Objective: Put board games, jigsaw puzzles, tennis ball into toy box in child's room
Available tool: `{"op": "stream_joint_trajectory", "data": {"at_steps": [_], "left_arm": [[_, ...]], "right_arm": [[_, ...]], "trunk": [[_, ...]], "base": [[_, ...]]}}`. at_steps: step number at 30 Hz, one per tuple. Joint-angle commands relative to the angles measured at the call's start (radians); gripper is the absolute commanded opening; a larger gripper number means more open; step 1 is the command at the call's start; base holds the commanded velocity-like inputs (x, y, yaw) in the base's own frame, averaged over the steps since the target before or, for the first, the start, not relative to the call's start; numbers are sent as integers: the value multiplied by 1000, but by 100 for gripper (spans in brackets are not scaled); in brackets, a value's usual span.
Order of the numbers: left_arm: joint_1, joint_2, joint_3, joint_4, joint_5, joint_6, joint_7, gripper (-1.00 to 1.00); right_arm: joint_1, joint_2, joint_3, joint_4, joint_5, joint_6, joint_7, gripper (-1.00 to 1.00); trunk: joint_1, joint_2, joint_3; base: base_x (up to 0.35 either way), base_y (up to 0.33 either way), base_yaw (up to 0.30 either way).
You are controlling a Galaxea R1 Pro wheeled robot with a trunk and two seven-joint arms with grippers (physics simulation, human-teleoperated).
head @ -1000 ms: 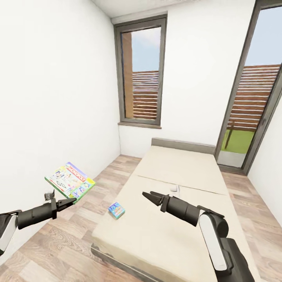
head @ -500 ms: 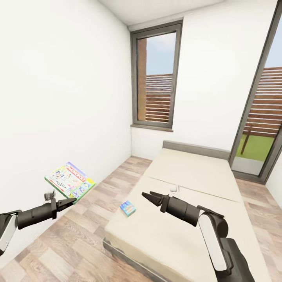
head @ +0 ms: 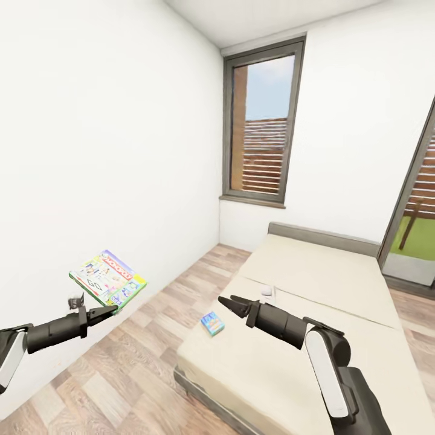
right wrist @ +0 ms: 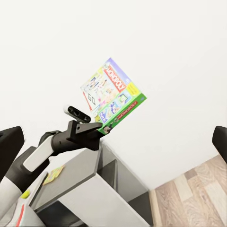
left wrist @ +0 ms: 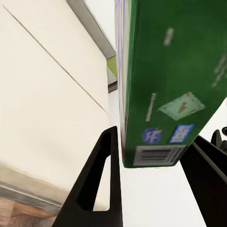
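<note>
A colourful Monopoly board game (head: 109, 279) is held up edge-on by my left gripper (head: 110, 312), low at the left beside the white wall. The left wrist view has the box's green underside (left wrist: 170, 80) clamped between the two black fingers (left wrist: 101, 179). A second, small blue board game (head: 212, 323) lies on the bed (head: 314, 284) near its front left corner. My right gripper (head: 228, 303) hovers open just right of it, above the mattress. From the right wrist view I see the Monopoly box (right wrist: 113, 97) and the left gripper (right wrist: 97, 130) holding it.
A tall window (head: 263, 130) is in the far wall and a glass door (head: 417, 223) is at the right. Wood floor (head: 139, 356) runs between the wall and the bed. A small white object (head: 266, 291) lies mid-bed. Grey furniture (right wrist: 80, 189) shows behind my left arm.
The whole view has swung to the left, so the bed, window and door sit further right in the picture. Both arms keep the same pose, with the Monopoly box still held.
</note>
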Motion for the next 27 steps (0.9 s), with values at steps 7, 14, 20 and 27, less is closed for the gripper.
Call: {"op": "stream_joint_trajectory", "data": {"at_steps": [7, 14, 20, 27], "left_arm": [[-1, -2, 0, 0, 5, 6, -1, -100], [-1, -2, 0, 0, 5, 6, -1, -100], [-1, -2, 0, 0, 5, 6, -1, -100], [-1, -1, 0, 0, 5, 6, 2, -100]], "right_arm": [[0, -3, -2, 1, -3, 5, 0, 100], [0, 0, -1, 0, -2, 5, -2, 100], [0, 5, 0, 0, -2, 5, -2, 100], [0, 5, 0, 0, -2, 5, -2, 100]], "trunk": [[-27, 49, 30], [-42, 77, 46], [-42, 77, 45], [-42, 77, 39]], "base": [[-184, 0, 211], [-78, 0, 97], [-6, 0, 55], [0, 0, 200]]}}
